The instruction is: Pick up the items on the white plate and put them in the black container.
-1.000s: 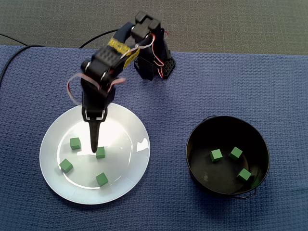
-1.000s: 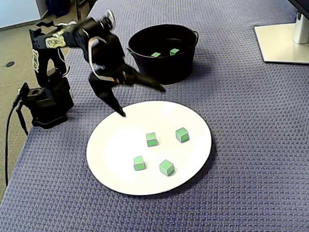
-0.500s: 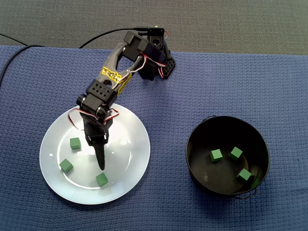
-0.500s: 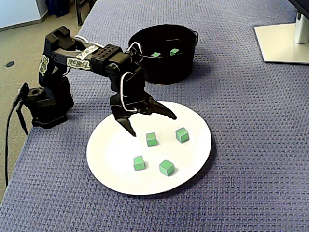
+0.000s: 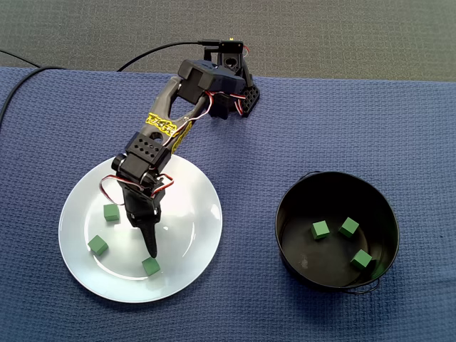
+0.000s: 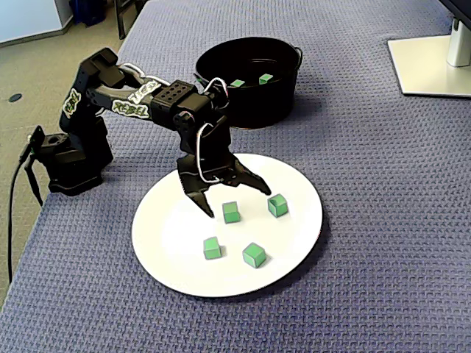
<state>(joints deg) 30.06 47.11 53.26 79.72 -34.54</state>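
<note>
Green cubes (image 6: 254, 254) lay on your white plate (image 6: 173, 243), four in all, and your gripper (image 6: 238, 204) hung over it with jaws spread wide astride one cube (image 6: 231, 212); three more sat inside the black container (image 6: 250, 103).

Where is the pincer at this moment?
In a fixed view, the open pincer sits low over the white plate, its tips either side of a green cube, the black container behind it.

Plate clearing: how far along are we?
Done: three green cubes lie in the black container. In hand: nothing gripped; the open gripper is low over the white plate, jaws apparently straddling one cube. Left: all four cubes on the plate.
</note>
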